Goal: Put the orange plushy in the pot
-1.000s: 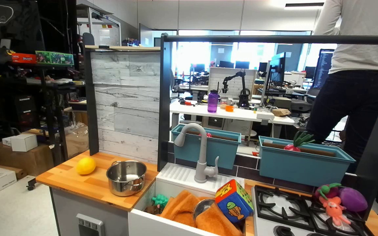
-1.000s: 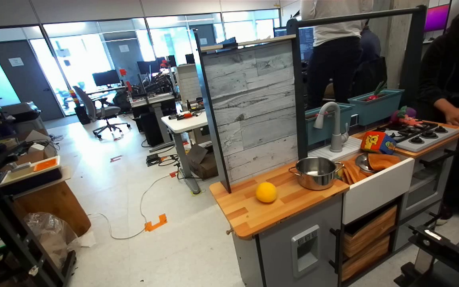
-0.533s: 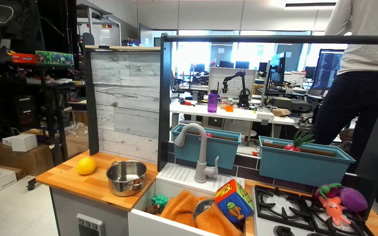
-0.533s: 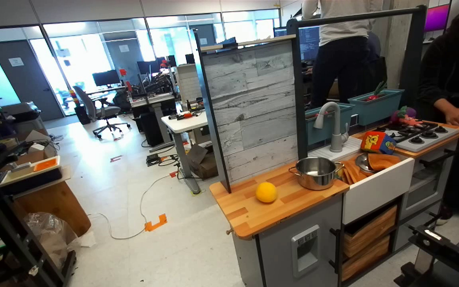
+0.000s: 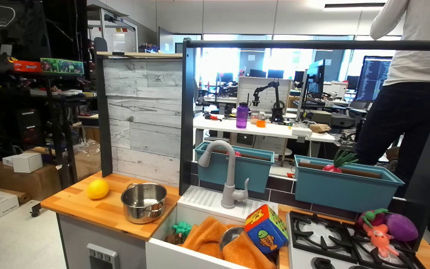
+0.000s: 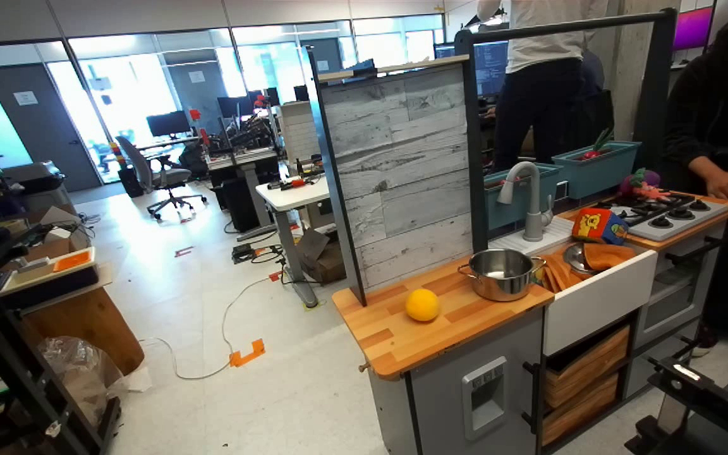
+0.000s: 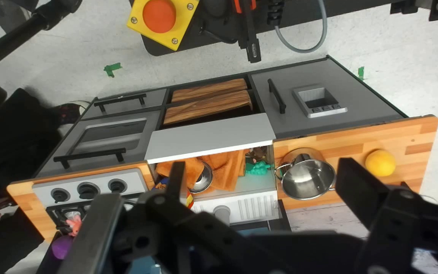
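Observation:
The orange plushy, a round yellow-orange ball, lies on the wooden counter in both exterior views (image 5: 97, 189) (image 6: 423, 305). In the wrist view the plushy (image 7: 380, 163) is at the right, beyond the right finger. The shiny silver pot stands upright on the same counter beside the plushy, nearer the sink, in both exterior views (image 5: 143, 207) (image 6: 504, 284). In the wrist view the pot (image 7: 308, 180) shows between the fingers and looks empty inside. My gripper (image 7: 261, 163) is open and empty, high above the counter and sink, touching nothing. It is out of both exterior views.
The sink (image 5: 185, 254) holds orange cloths, a metal bowl and a colourful cube (image 5: 266, 229). A grey faucet (image 5: 230, 179) rises behind it. A plank wall (image 6: 402, 177) stands behind the counter. Teal bins (image 5: 343, 186) hang behind; plush toys (image 5: 381, 239) lie on the stove.
The person in the background has shifted to the right. The plushy and the pot have not moved. The gripper shows in no earlier frame.

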Controlling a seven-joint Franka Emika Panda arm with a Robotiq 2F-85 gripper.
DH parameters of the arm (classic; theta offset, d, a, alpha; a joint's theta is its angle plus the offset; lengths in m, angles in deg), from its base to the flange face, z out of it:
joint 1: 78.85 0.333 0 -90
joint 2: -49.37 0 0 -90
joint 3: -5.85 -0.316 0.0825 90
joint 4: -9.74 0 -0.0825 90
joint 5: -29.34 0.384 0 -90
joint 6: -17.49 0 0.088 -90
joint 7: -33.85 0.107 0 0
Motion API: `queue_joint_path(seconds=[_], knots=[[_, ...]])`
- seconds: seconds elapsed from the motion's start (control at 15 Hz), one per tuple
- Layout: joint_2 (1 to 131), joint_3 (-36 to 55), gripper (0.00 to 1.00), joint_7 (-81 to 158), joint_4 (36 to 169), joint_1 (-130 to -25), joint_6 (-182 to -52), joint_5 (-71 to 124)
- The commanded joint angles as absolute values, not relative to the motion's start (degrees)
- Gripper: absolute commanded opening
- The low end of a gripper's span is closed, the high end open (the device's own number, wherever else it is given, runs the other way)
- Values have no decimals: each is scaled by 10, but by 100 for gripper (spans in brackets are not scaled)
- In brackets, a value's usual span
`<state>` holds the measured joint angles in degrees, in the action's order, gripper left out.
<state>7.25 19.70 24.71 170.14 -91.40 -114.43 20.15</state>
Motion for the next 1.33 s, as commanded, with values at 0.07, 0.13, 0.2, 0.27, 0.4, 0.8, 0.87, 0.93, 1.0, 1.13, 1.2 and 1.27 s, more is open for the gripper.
queue_joint_path(seconds=[0.07, 0.13, 0.2, 0.27, 0.4, 0.8, 0.87, 0.93, 1.0, 1.13, 1.2, 1.27], knots=[[73, 192, 100, 244, 1700, -918, -1143, 206], [73, 192, 100, 244, 1700, -918, -1143, 206], [78, 189, 100, 247, 1700, -919, -1144, 203], [83, 186, 100, 249, 1698, -918, -1144, 202], [107, 177, 100, 257, 1689, -916, -1152, 200], [254, 149, 100, 285, 1642, -902, -1208, 200], [289, 143, 100, 290, 1633, -900, -1230, 197], [328, 141, 100, 290, 1623, -894, -1259, 198], [360, 137, 100, 292, 1610, -890, -1274, 199], [430, 129, 100, 293, 1580, -882, -1314, 197], [467, 126, 100, 294, 1561, -878, -1335, 195], [504, 124, 100, 292, 1539, -873, -1349, 196]])
